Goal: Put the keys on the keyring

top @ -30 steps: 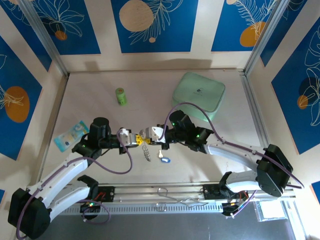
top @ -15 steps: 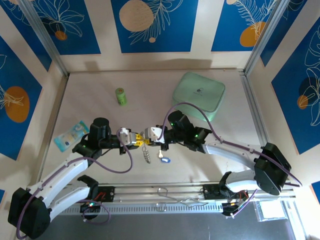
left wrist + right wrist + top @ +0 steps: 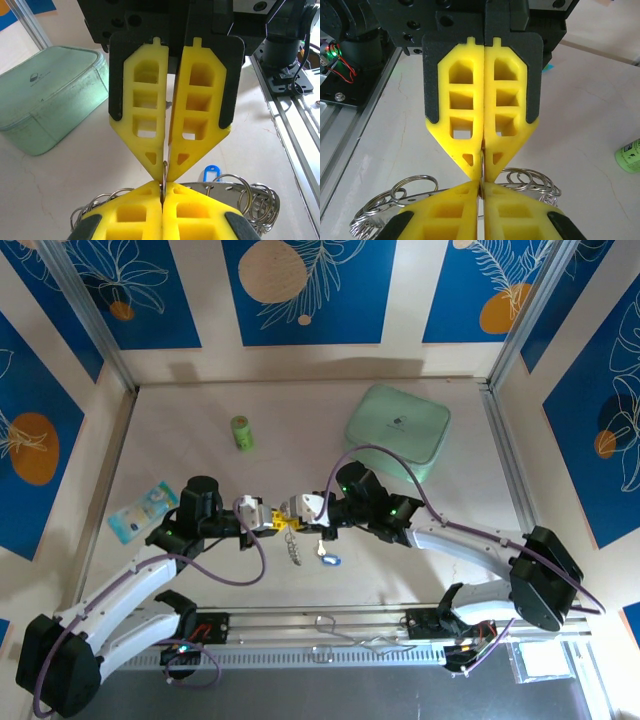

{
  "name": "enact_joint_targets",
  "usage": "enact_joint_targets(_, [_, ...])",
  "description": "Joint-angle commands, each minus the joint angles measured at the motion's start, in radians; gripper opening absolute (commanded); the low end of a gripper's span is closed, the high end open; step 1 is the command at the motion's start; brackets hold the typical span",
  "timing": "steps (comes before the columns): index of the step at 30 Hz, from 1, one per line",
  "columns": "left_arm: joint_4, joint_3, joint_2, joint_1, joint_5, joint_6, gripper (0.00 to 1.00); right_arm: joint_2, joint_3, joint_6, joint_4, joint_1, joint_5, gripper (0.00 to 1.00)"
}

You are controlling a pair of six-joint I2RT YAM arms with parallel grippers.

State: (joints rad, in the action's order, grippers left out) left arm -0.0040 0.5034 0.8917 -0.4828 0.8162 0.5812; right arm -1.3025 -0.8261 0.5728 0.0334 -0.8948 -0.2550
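My left gripper and right gripper meet tip to tip above the table. The spiky keyring hangs under their tips. From the left wrist, my own fingers are shut on a small thin ring of the keyring. The right gripper's fingers point down onto that ring. They are shut on a thin silver piece of the keyring. In the right wrist view the keyring spreads to both sides of my right gripper. The blue-tagged key lies on the table, its tag behind the ring.
A mint green zip case lies at the back right, and a small green cylinder stands at the back left. A blue and white packet lies at the left edge. Metal rails run along the near edge.
The right gripper has crept slightly down, and its tips still meet the left gripper's tips. The keyring still hangs beneath, and the blue-tagged key has not moved.
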Motion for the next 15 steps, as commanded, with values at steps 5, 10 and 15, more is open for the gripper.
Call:
enact_joint_targets(5, [0.019,0.026,0.009,-0.028,0.071,0.04,0.0,0.023,0.009,-0.002,0.013,-0.009,-0.006,0.11])
enact_joint_targets(10, [-0.001,0.029,0.009,-0.033,0.06,0.057,0.0,0.02,0.002,0.003,-0.006,-0.011,-0.004,0.17])
enact_joint_targets(15, [-0.011,0.03,0.007,-0.037,0.047,0.068,0.0,0.04,0.009,0.016,-0.033,-0.007,-0.004,0.23])
